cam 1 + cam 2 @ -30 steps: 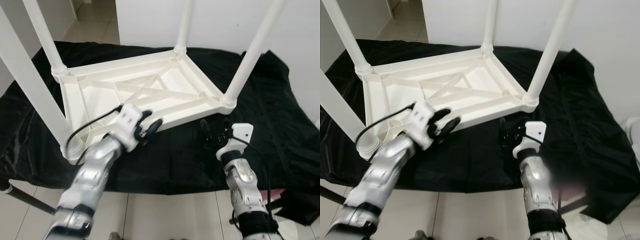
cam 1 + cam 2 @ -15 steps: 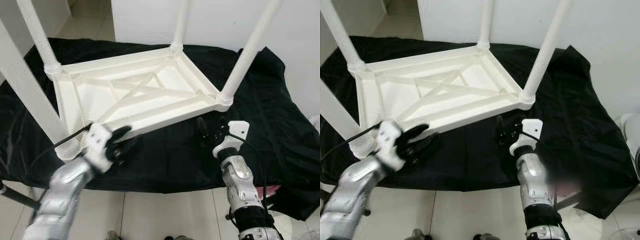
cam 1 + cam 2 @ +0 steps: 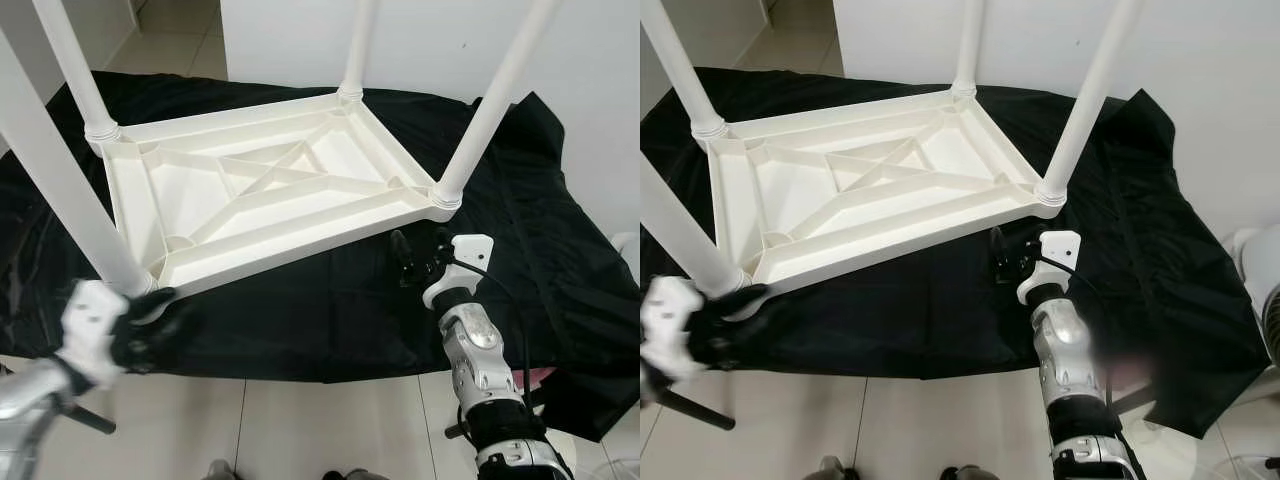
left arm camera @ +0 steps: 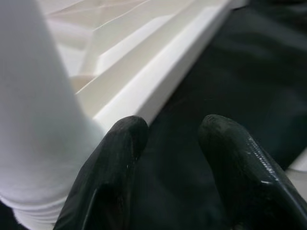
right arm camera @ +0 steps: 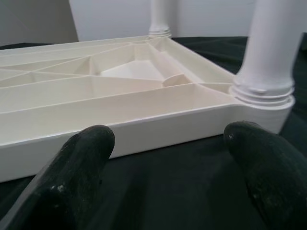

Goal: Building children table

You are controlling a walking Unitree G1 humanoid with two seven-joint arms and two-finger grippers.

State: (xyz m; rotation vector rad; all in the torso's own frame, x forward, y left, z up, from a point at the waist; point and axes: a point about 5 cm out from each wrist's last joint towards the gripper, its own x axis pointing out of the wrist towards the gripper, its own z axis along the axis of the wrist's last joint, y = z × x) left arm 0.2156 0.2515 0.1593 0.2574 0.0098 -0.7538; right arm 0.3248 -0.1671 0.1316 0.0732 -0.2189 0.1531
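On a black cloth point(image 3: 560, 250) spread over a low surface above a tiled floor point(image 3: 330, 430), a white table point(image 3: 270, 195) lies upside down with its ribbed underside facing up. Four white legs rise from its corners: a near left leg point(image 3: 55, 175), a far left leg point(image 3: 70, 65), a far right leg point(image 3: 358, 45) and a near right leg point(image 3: 490, 105). Each stands upright in its corner socket. A white wall point(image 3: 450, 40) stands behind the cloth.

The left gripper point(image 3: 155, 322) sits low at the near left corner of the table, just beside the foot of the near left leg. It is blurred in the head views. In the left wrist view its two black fingers point(image 4: 115, 163) are spread apart with only cloth between them, one fingertip close against the table's edge and the leg's base; whether it touches is hard to tell. It grasps nothing.

The right gripper point(image 3: 418, 258) hovers over the cloth in front of the near right corner, pointing at the table's rim. Its fingers point(image 5: 81, 167) are wide apart and empty, and they frame the rim and the base of the near right leg from a short way off, not touching either.
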